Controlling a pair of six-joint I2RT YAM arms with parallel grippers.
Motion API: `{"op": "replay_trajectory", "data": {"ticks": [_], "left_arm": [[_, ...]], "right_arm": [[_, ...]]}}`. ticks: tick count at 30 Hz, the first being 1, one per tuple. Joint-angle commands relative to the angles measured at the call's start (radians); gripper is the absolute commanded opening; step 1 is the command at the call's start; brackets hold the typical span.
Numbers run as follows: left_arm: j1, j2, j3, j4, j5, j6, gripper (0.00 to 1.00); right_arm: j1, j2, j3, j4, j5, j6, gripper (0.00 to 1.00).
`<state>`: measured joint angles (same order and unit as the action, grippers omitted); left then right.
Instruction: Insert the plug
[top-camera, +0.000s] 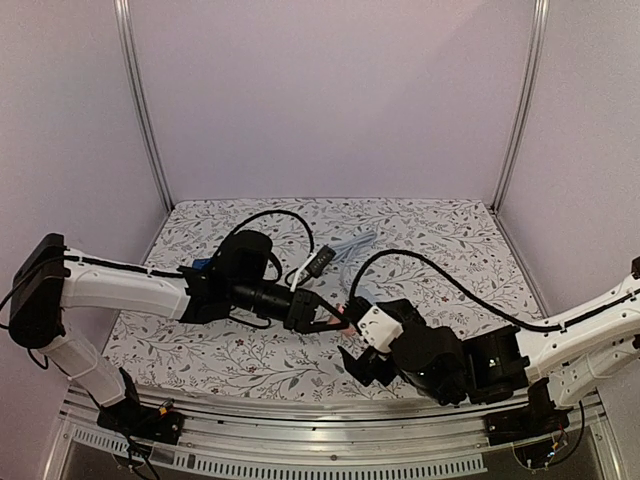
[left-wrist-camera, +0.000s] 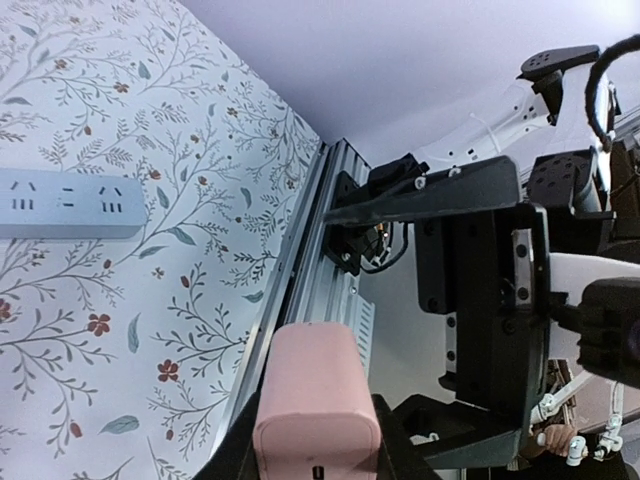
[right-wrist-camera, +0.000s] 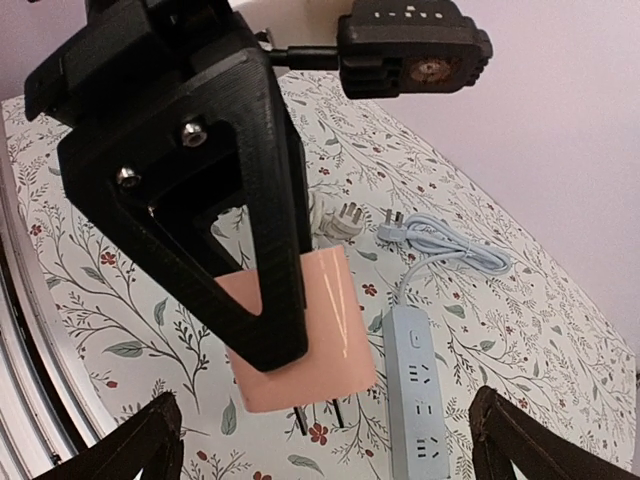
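My left gripper (top-camera: 325, 315) is shut on a pink plug (top-camera: 342, 313) and holds it above the table's front middle. In the left wrist view the plug (left-wrist-camera: 312, 385) sits between my black fingers (left-wrist-camera: 392, 440). In the right wrist view the plug (right-wrist-camera: 310, 335) hangs with its two prongs pointing down, beside the light blue power strip (right-wrist-camera: 415, 400), not touching it. The strip also shows in the top view (top-camera: 350, 243) and the left wrist view (left-wrist-camera: 70, 203). My right gripper (top-camera: 360, 350) is open and empty, just right of and below the plug; its fingertips (right-wrist-camera: 150, 440) frame the view.
The strip's coiled cable and plug (right-wrist-camera: 445, 240) lie beyond it. A white plug with a cord (right-wrist-camera: 345, 218) lies next to the cable. The table's metal front rail (left-wrist-camera: 300, 250) is close below the left gripper.
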<state>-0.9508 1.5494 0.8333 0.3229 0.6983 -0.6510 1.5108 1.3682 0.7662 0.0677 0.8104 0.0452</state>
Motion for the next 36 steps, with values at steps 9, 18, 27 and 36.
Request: {"op": "replay_trajectory", "data": {"ticks": [9,18,27,36], "left_arm": [[0.022,0.133,0.325,-0.489,-0.470,0.381,0.00],[0.021,0.257,0.593,-0.757,-0.464,0.882,0.00],[-0.017,0.511,0.926,-1.208,-0.560,1.463,0.00],[-0.047,0.730,1.233,-1.496,-0.708,1.750,0.00]], "right_arm": [[-0.217,-0.236,0.000,-0.270,-0.116,0.342,0.99],[-0.361,-0.361,-0.058,-0.306,-0.189,0.408,0.99],[-0.391,-0.455,-0.128,-0.285,-0.141,0.407,0.99],[-0.393,-0.513,-0.165,-0.263,-0.129,0.412,0.99]]}}
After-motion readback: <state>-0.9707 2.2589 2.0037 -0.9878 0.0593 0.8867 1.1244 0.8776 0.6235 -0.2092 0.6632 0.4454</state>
